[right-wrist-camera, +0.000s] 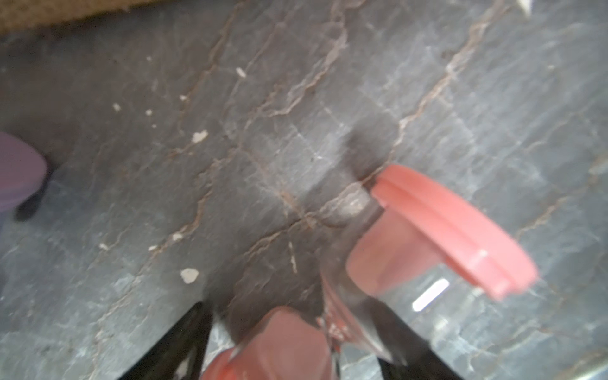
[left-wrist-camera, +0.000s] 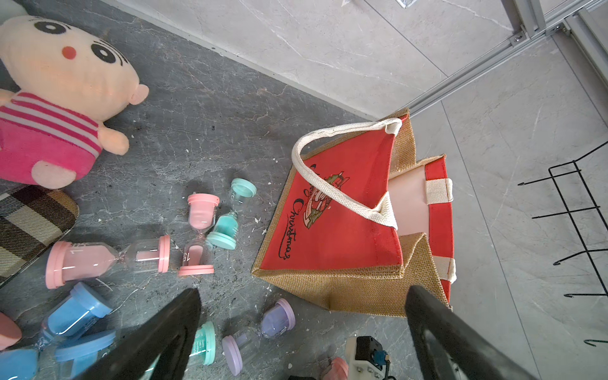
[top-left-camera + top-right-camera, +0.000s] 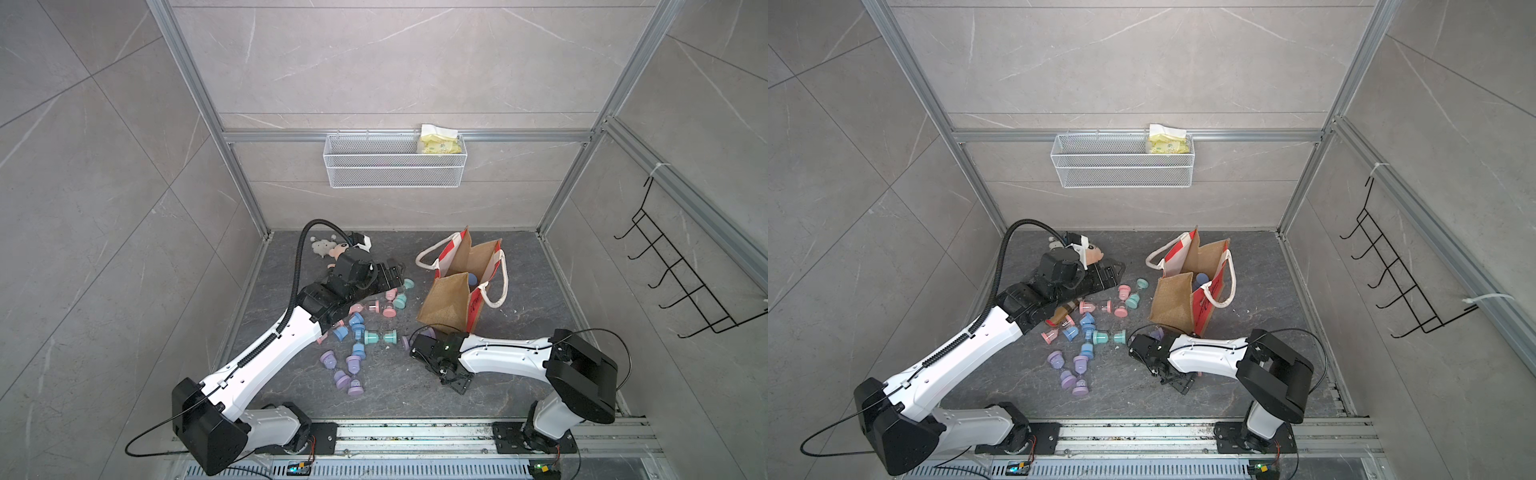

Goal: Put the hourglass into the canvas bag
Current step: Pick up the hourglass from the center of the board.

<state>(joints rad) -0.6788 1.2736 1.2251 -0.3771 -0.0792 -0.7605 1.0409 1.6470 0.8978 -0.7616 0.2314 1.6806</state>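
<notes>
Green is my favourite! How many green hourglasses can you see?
2. One green hourglass sits among pink ones near the canvas bag; the other green hourglass lies mid-floor. More may hide under the arms.

You get bare floor [image 3: 399, 395] in the lower centre of both top views, more to the right of the canvas bag [image 3: 446, 299]. Bag mouth gapes upward, open from above; rope handles [image 3: 500, 286] droop at its sides. Scattered hourglasses [image 3: 376, 336] clog centre-left. Left arm [image 3: 270, 353] overhangs them; right arm [image 3: 498, 353] crosses just below the bag.
</notes>
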